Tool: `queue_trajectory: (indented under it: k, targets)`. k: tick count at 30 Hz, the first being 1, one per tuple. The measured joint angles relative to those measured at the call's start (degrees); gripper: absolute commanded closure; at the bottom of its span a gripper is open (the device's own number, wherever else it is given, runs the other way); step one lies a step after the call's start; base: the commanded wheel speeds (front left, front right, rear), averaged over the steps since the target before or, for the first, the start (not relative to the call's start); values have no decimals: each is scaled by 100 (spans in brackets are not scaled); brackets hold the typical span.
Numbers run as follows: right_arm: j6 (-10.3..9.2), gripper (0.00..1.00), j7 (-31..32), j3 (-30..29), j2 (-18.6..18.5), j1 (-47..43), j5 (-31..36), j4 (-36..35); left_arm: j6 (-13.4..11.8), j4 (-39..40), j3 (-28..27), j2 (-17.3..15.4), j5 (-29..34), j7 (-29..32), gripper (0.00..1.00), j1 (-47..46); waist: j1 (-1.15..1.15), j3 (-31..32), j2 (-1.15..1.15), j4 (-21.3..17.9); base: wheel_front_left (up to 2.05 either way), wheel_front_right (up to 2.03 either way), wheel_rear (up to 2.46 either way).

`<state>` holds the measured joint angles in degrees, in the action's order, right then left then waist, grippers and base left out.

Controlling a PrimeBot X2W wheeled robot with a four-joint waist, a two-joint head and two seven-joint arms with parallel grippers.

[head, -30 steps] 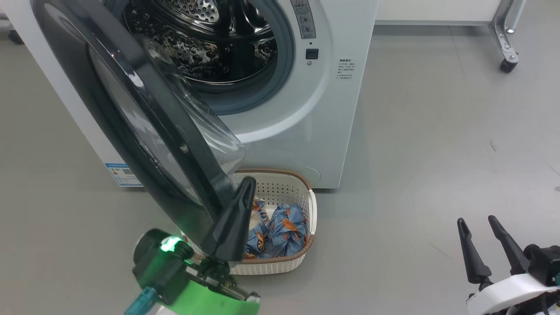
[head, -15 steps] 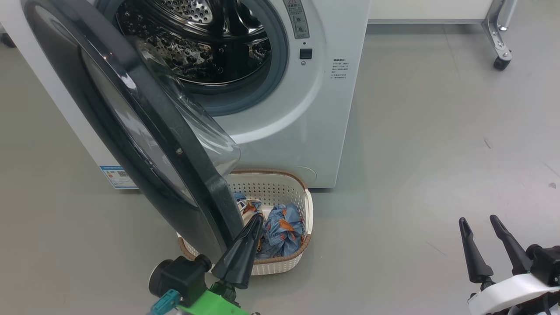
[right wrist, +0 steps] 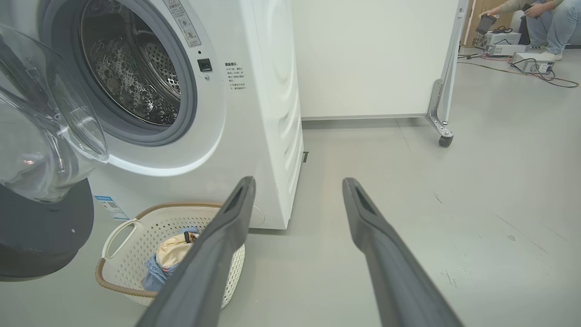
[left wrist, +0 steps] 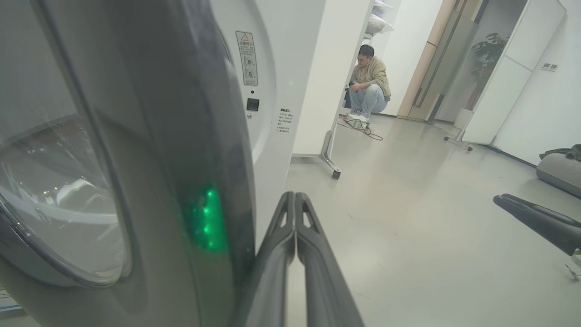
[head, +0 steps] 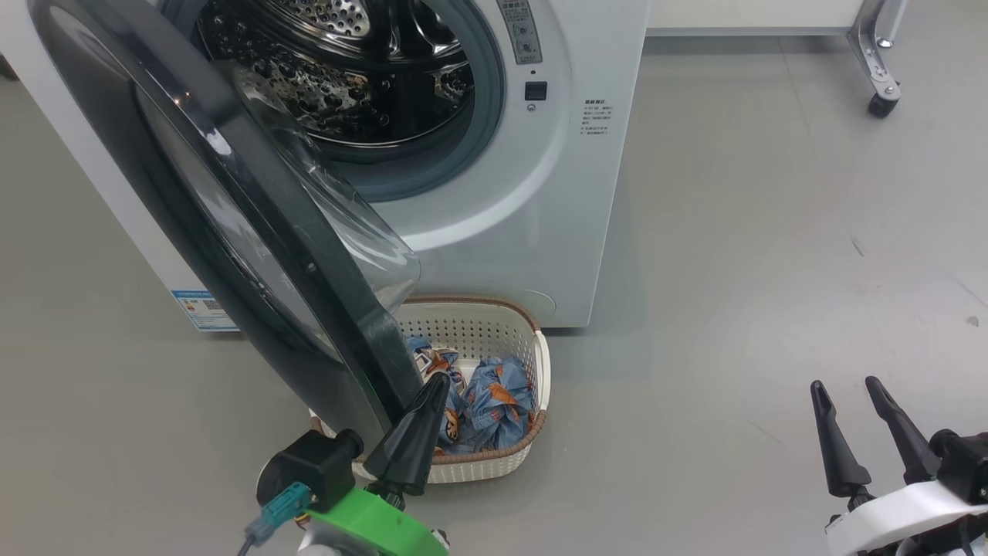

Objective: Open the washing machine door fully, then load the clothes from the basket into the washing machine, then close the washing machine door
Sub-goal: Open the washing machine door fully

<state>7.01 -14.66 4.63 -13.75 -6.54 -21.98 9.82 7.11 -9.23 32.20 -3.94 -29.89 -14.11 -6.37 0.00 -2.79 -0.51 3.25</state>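
**Step in hand:** opening the washing machine door (head: 255, 232). You have it swung partway out. It leans over the left part of the basket (head: 494, 305), so I judge it not yet fully open.

**Left gripper** (head: 437, 382): fingers pressed together, holding nothing, tips just beside the door's lower free edge. You cannot tell from these views whether it touches.

**Right gripper** (head: 844, 384): fingers spread wide, empty, high above the floor and well apart from the washing machine (head: 540, 232).

**Clothes** (head: 494, 401): all in the basket, on the floor against the machine's front, below the drum (head: 347, 77). The drum holds nothing.

**Next move, as judged:** push the door edge further away from the opening until it clears the basket. Only then is there room to reach down for the clothes.

**Writing:**
- Warning sticker (head: 519, 31) beside the opening: triangle sign on top, characters too small to read.
- Block of small print (head: 595, 117) to its right: illegible.
- Blue label (head: 197, 309) low on the front: illegible.
- Brand name: none legible.
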Motion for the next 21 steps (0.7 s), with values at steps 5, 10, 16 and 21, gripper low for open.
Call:
queue_trajectory:
  k: [5, 10, 16, 21]
  targets:
    - [0, 0, 1, -1, 18, 0, 0, -26, 0, -175, -31, 42, -46, -1, 100, -157, 0, -45, 0, -9, 0, 0, 0]
    - [0, 0, 0, -21, 22, 0, 0, -43, 1, -320, -27, 83, -57, -7, 100, -281, 0, -75, 0, -6, 0, 0, 0]
    - [0, 0, 0, -48, 27, 0, 1, -52, 45, -443, -31, 119, -93, -9, 100, -308, 0, -87, 0, 22, 0, 0, 0]
    - [0, 0, 0, -126, 32, 0, 1, -62, 51, -535, -8, 155, -100, -9, 100, -338, 0, -74, 0, 96, 0, 0, 0]
